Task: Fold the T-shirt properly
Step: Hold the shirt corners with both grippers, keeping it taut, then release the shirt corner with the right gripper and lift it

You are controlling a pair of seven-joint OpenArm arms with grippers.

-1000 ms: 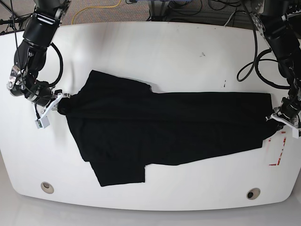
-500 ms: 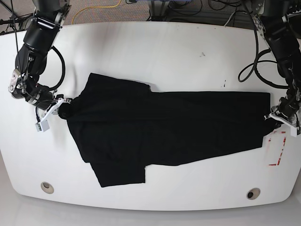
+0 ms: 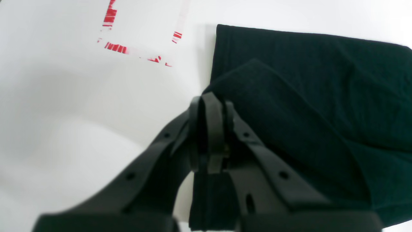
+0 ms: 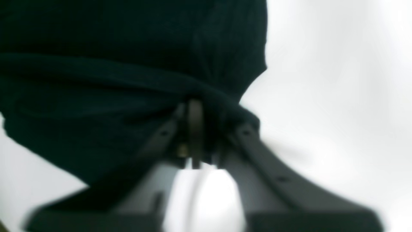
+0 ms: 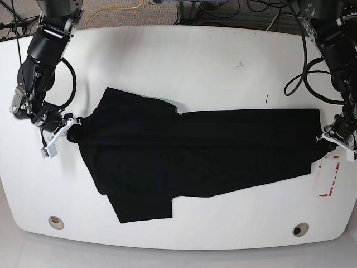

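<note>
**Base view: T-shirt stretched between two grips across the table**

Base view shows the black T-shirt (image 5: 189, 153) lying spread lengthwise across the middle of the white table (image 5: 184, 61), one sleeve pointing toward the near edge. The left gripper (image 5: 329, 139) holds the shirt's edge at the far right of this view, its fingers (image 3: 209, 129) pressed together on a raised fold of cloth, just beside red markings (image 5: 329, 178) on the tabletop. The right gripper (image 5: 66, 127) sits at the shirt's opposite end, cloth bunched at its fingers (image 4: 193, 129); whether they clamp it or are parted I cannot tell, the wrist picture being blurred. Bare table lies open behind and in front of the shirt; two round holes (image 5: 56, 222) sit near the front edge.
</note>
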